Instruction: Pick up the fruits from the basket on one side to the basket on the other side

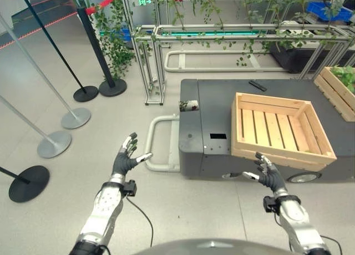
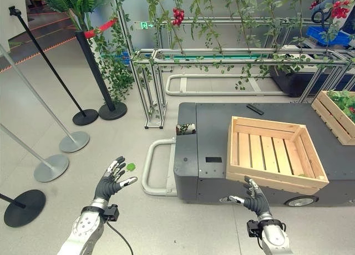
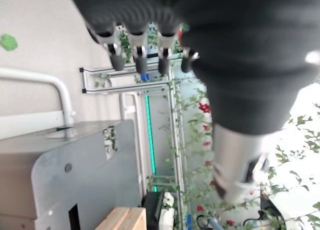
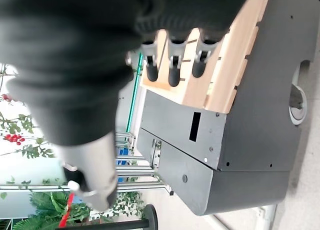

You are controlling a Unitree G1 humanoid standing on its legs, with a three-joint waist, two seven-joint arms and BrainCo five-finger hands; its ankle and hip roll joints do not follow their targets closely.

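Evidently no fruit was held: left hand (image 1: 126, 157) and right hand (image 1: 268, 173) were spread open, wooden crate (image 1: 280, 129) at 2 o'clock looked bare, so progress couldn't be judged.

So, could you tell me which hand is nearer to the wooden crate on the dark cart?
The right hand: it hovers open just before the wooden crate, at its near edge. The left hand is open over the floor, well off to the crate's left.

Second crate (image 1: 337, 91) cut off by right edge; its contents unclear beyond green leaves.
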